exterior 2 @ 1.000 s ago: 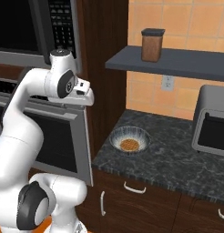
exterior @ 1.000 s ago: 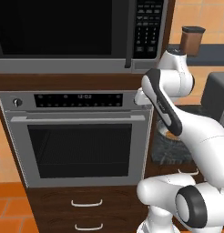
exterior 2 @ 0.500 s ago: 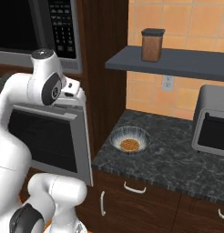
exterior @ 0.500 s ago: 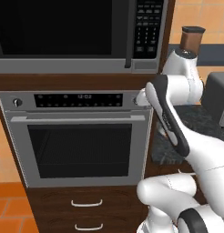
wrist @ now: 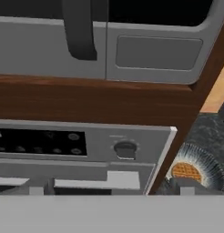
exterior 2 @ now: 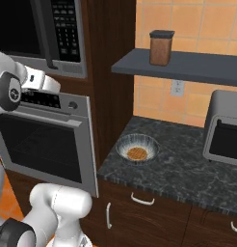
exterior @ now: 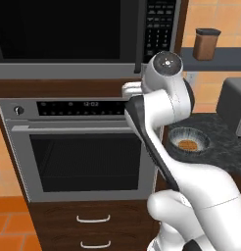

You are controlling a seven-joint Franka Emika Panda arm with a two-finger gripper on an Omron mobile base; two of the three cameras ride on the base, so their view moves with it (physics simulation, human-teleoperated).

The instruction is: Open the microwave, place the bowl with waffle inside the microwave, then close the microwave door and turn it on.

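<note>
The microwave [exterior: 59,29] is built in above the wall oven, and the microwave door [exterior 2: 14,24] is closed. Its dark vertical handle [exterior: 139,37] sits beside the keypad [exterior: 160,24]. My gripper [exterior: 128,89] hovers in front of the wood strip under the microwave, just below the handle [wrist: 79,29]. It is open, with the fingertips [wrist: 38,185] wide apart and nothing between them. The striped bowl [exterior 2: 137,147] stands on the dark counter to the right, with the golden waffle [exterior 2: 136,153] inside it. The hand view catches the bowl [wrist: 209,168] at its lower right.
The steel wall oven [exterior: 88,147] with its knob [wrist: 125,149] is directly below my hand. A brown canister [exterior 2: 160,47] stands on a shelf [exterior 2: 188,65]. A grey countertop appliance [exterior 2: 224,128] sits at the far right. Drawers [exterior: 93,218] lie under the oven.
My hand has swung left and slightly up, from the oven's right edge to just under the microwave handle. The gripper stayed open. Bowl and door have not moved.
</note>
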